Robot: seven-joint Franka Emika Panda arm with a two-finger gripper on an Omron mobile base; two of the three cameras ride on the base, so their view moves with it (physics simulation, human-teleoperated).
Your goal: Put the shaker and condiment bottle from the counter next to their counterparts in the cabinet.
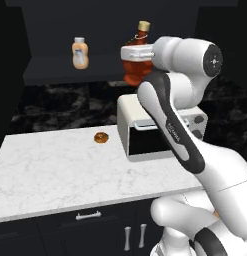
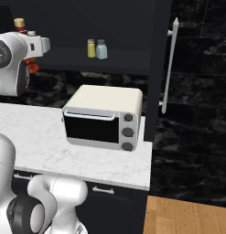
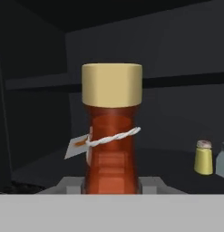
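A: Where is the condiment bottle?

B: Upright in the gripper, whose jaws are shut on its red-orange body. The tan cap stands above the hand, and a small tag hangs from twine at the neck; no writing on it can be read.

A: And where is it in the room?

B: Raised in front of the dark cabinet, near shelf height. The peach-orange squeeze bottle stands on that shelf, apart to its left in the left base view.

A: The shaker?

B: On the same shelf, just beside the small yellow shaker, above the toaster oven.

A: The surface below?

B: The white marble counter carries the oven and a small brown ring-shaped item. Dark veined stone lines the wall behind; wooden floor shows at the right.
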